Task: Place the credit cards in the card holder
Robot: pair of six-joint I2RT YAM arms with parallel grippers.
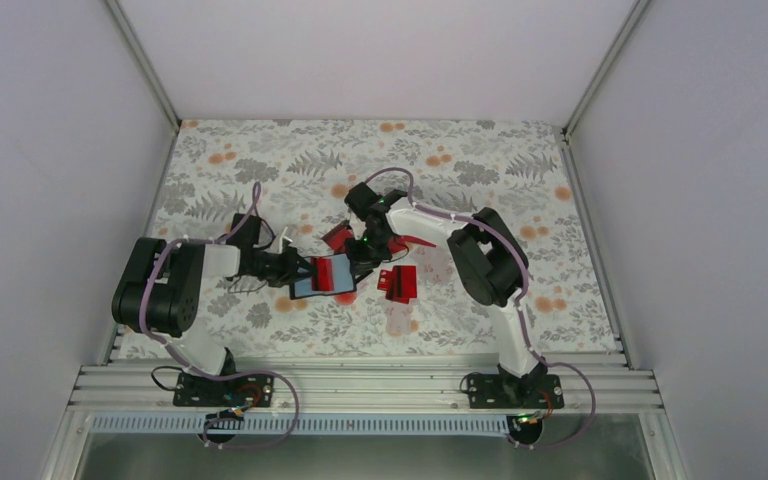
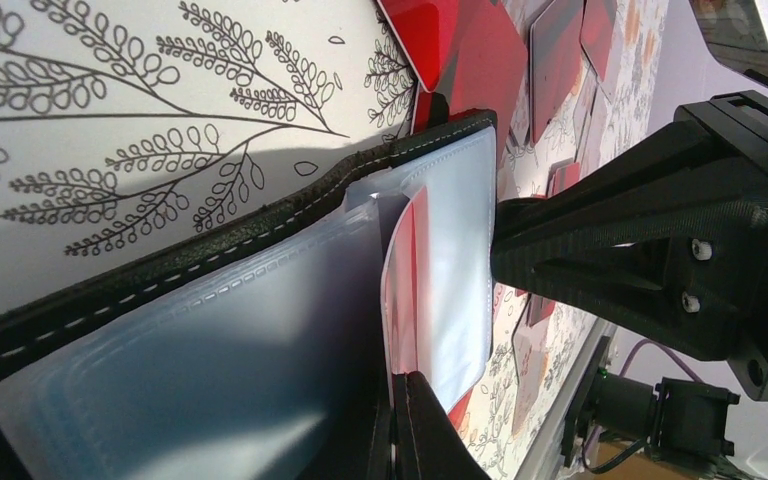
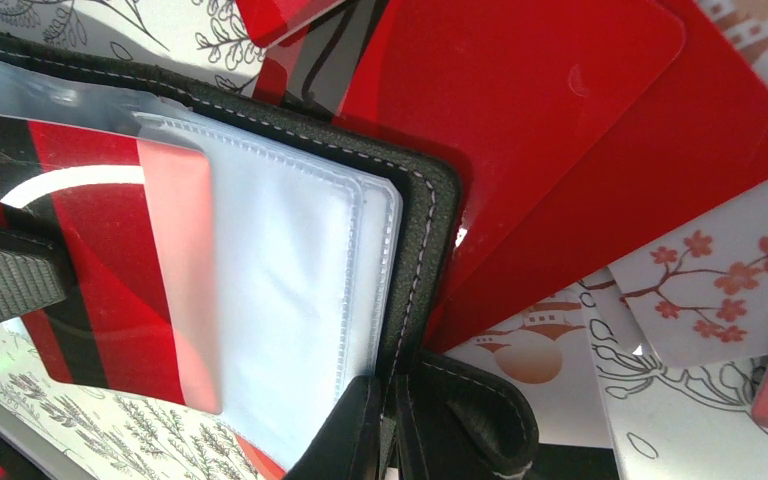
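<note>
Top view first. Shows the left gripper [image 1: 298,270] closed on a red card over the card holder [image 1: 322,277], which lies open, face up, near the middle of the table [image 1: 260,160], presumably to slide the card in. Puts the right gripper [image 1: 362,252] right at the holder's far side, with loose cards [image 1: 398,283] lying just beside.

Left wrist next. Reveals clear sleeves [image 2: 210,340] fanned apart, one mouth gaping toward the left gripper's black tip, and a red card [image 2: 415,280] partway inside it. Shows the left fingers [image 2: 425,430] nipped tight on the card's edge.

Right wrist last. Catches one ribbed pad [image 3: 0,280] pressing the striped card's outer end, only its leading strip already under the sleeve film. Hides the opposing finger below, so probably pinched shut on the card. Suggests a straight slide deeper, with the holder anchored.
</note>
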